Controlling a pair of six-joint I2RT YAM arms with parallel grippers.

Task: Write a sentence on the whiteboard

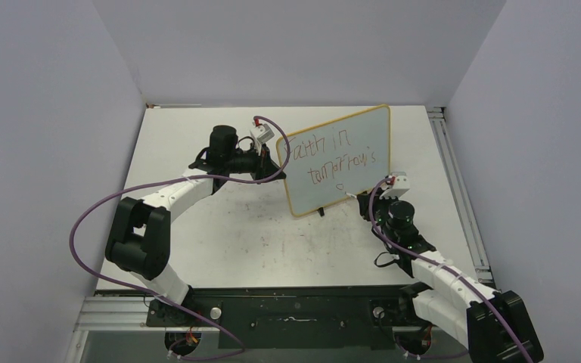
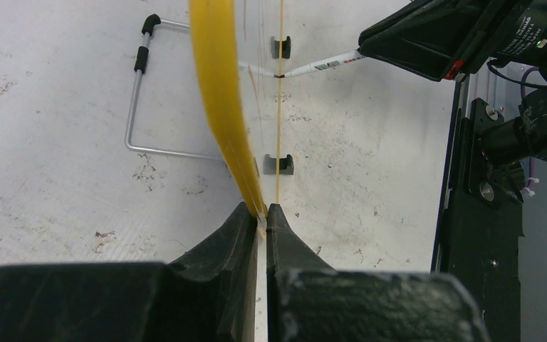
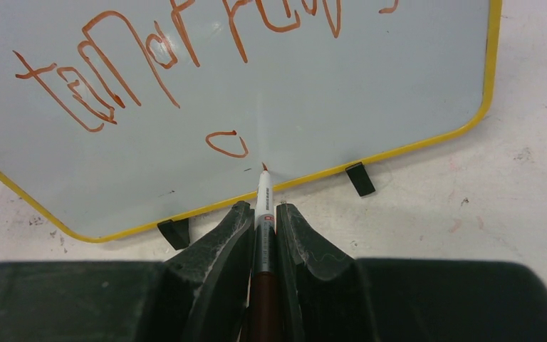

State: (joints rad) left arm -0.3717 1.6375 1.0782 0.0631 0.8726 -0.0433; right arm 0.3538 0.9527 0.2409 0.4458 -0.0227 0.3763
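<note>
The whiteboard (image 1: 363, 132) stands upright on the table, its yellow frame (image 2: 221, 85) pinched at the left edge by my shut left gripper (image 2: 262, 210) (image 1: 276, 155). The sentence (image 1: 331, 155) reads roughly "Faith in" over "tomorrow's" (image 3: 149, 64), with one small red loop (image 3: 228, 142) started on a third line. My right gripper (image 3: 262, 210) (image 1: 367, 198) is shut on a white-and-brown marker (image 3: 263, 214). Its tip rests against the board's face just right of the loop, close to the bottom frame. The marker (image 2: 324, 65) also shows from the left wrist.
A bent wire stand (image 2: 137, 107) lies on the table behind the board. The board's black feet (image 3: 360, 178) rest on the scuffed tabletop. A metal rail (image 1: 454, 174) runs along the table's right side, and grey walls enclose the space.
</note>
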